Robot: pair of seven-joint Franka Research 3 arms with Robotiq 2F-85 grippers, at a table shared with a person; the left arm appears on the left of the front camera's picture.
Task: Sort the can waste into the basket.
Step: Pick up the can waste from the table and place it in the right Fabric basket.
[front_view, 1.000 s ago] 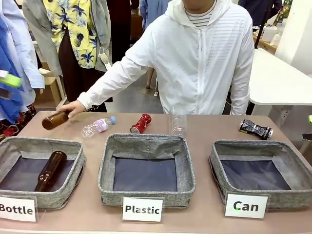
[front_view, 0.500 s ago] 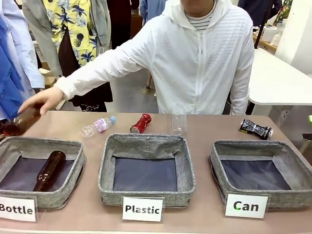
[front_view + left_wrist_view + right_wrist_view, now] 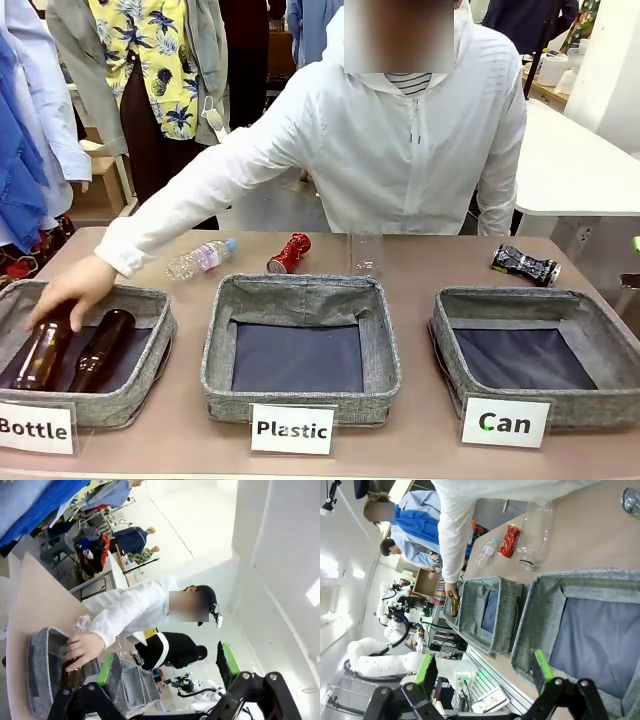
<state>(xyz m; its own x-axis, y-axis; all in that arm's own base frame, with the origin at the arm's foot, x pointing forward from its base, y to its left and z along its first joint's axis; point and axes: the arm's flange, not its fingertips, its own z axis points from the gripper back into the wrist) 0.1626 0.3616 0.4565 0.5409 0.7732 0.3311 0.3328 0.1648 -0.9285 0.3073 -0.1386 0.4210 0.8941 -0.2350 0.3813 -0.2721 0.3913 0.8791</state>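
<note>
While I watch from the front, the shiny red crushed can lies well left of the grey felt basket signed "Can", the black-and-silver crushed can just behind it. Left wrist: my left gripper hangs released, empty. Right wrist: my right gripper, jaws wide and empty, faces that basket.

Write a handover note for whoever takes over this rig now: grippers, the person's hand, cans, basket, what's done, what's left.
Left gripper: open, empty.
Right gripper: open, empty.
Person's hand rests on a brown bottle in the Bottle basket.
Red can lies on the table behind the Plastic basket; black-and-silver can behind the Can basket.
Done: nothing; Can basket holds no cans.
Left: both cans.
</note>
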